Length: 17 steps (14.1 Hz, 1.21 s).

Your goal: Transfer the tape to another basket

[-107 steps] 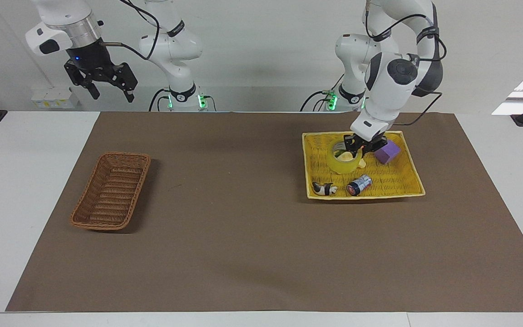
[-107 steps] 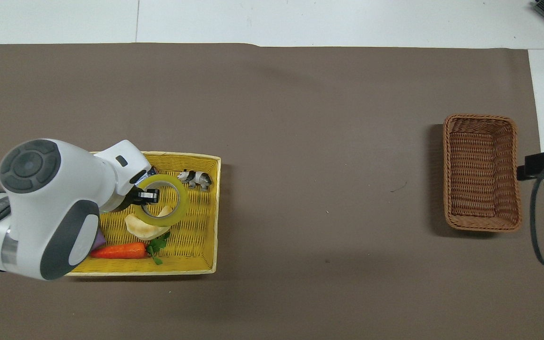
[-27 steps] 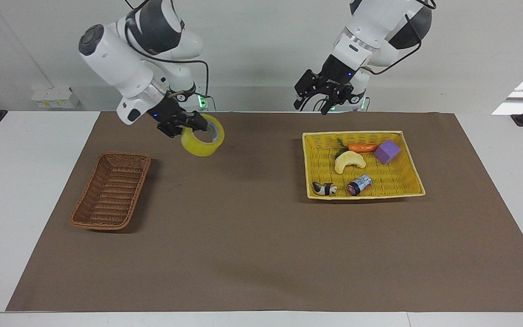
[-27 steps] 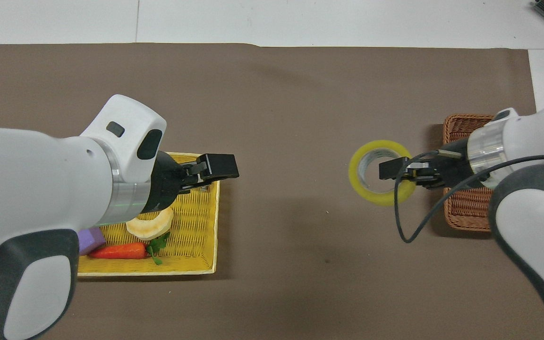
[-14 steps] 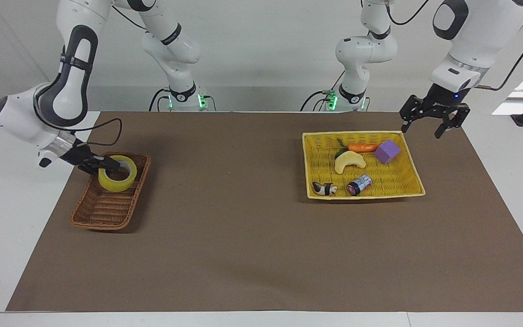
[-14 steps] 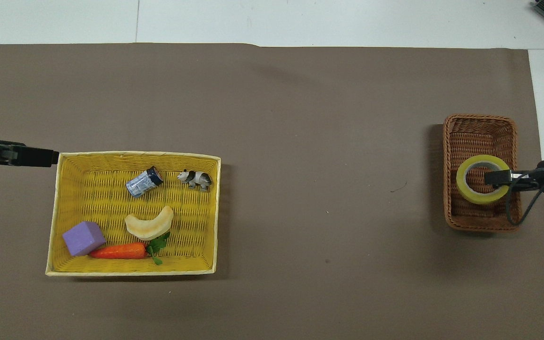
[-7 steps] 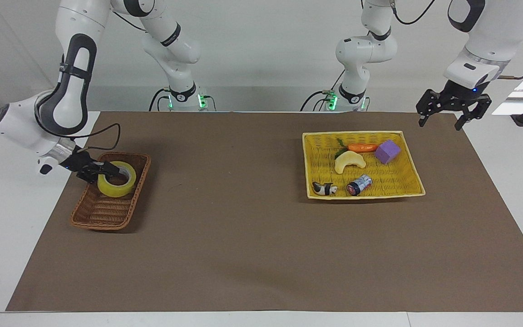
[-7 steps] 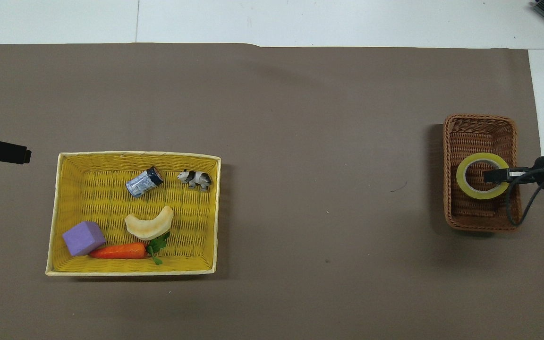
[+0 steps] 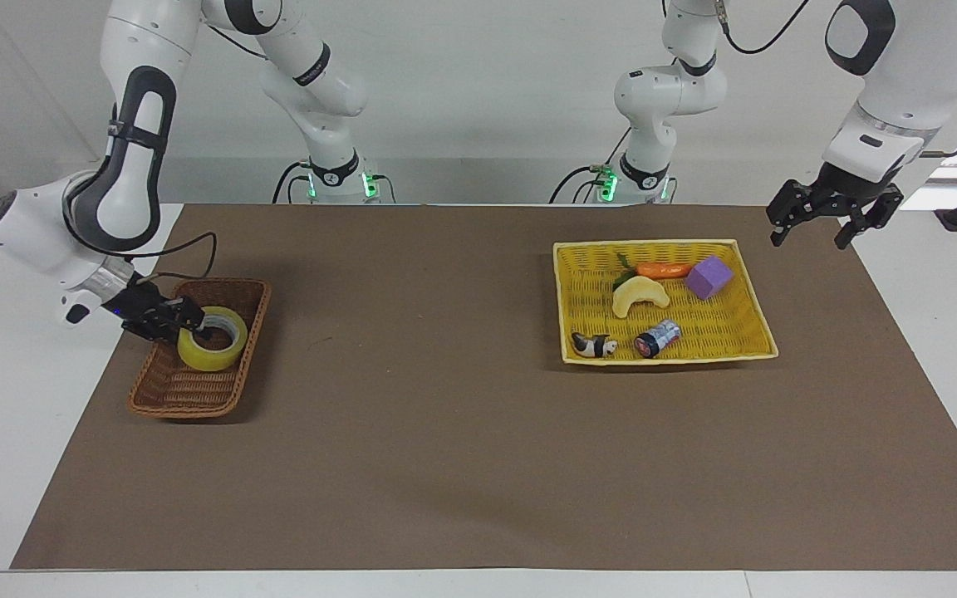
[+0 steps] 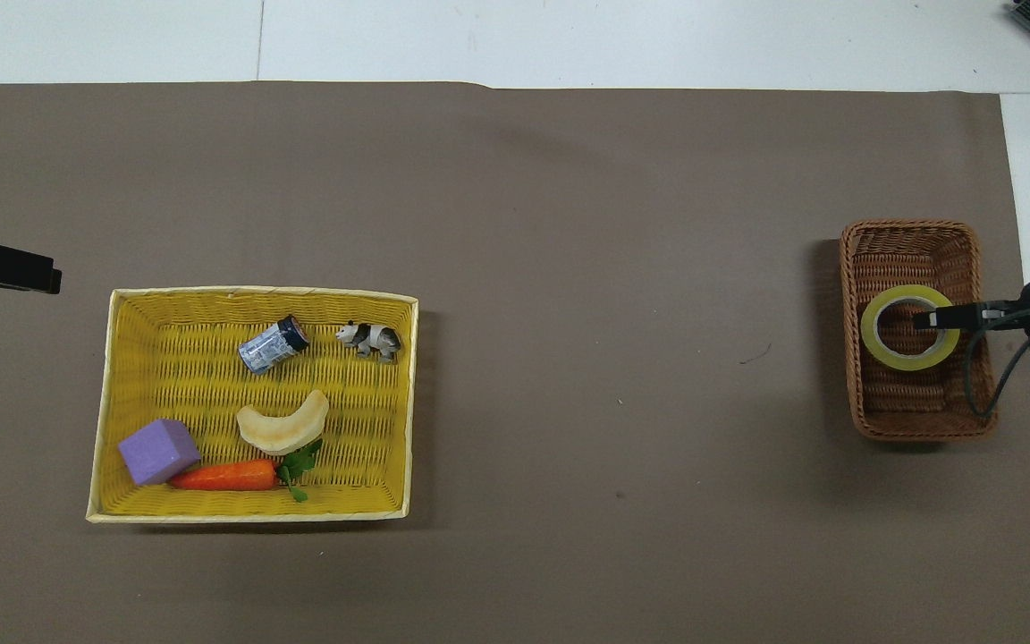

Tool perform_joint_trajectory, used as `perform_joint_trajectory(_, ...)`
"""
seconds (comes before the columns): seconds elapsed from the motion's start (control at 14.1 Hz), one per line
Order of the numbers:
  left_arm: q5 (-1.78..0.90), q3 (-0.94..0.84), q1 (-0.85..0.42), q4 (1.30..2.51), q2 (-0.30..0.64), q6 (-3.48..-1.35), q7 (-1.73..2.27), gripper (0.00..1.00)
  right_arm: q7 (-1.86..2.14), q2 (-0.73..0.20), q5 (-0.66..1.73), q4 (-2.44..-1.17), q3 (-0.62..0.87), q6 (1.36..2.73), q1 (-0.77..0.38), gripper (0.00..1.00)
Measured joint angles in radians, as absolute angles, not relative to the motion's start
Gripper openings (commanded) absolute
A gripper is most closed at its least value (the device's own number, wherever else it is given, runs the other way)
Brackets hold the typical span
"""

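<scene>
My right arm folds down from its base and reaches low toward its end of the table, wrist angled inward, my right gripper (image 9: pixel 188 325) opening around the rim of the tape (image 9: pixel 213 338), one finger inside the core, one outside. My left arm waits, bent high at the elbow, forearm pointing down, my left gripper (image 9: pixel 810 233) hanging in the air over the mat's edge at its own end, fingers spread wide and pointing down, holding nothing.
</scene>
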State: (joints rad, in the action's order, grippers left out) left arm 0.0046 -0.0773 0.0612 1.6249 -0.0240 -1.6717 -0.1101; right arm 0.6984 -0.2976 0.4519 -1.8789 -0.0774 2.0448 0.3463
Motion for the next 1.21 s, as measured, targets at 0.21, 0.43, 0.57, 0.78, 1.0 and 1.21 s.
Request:
perform_joint_trajectory(0.21, 0.005, -0.077, 0.062, 1.621, -0.024, -1.640, -0.101, 1.00, 0.670, -0.260, 0.433, -1.820, -0.063, 2.044, 0.331, 1.00)
perform_joint_trajectory(0.43, 0.005, -0.079, 0.062, 1.577, -0.024, -1.555, -0.070, 1.00, 0.428, -0.194, 0.251, -1.782, -0.060, 2.044, 0.236, 1.00)
perform_joint_trajectory(0.57, 0.005, -0.080, 0.062, 1.557, -0.025, -1.545, -0.035, 1.00, 0.239, -0.152, 0.128, -1.773, -0.057, 2.040, 0.160, 1.00)
perform_joint_trajectory(0.78, 0.005, -0.081, 0.062, 1.556, -0.025, -1.545, -0.026, 1.00, 0.006, -0.090, 0.004, -1.769, -0.053, 1.953, 0.060, 1.00)
perform_joint_trajectory(1.0, 0.005, -0.080, 0.062, 1.556, -0.025, -1.545, -0.025, 1.00, -0.115, -0.019, -0.026, -1.756, -0.052, 1.815, 0.001, 1.00)
perform_joint_trajectory(1.21, 0.005, -0.080, 0.062, 1.556, -0.025, -1.545, -0.024, 1.00, -0.156, 0.031, -0.021, -1.661, -0.060, 1.603, -0.005, 1.00)
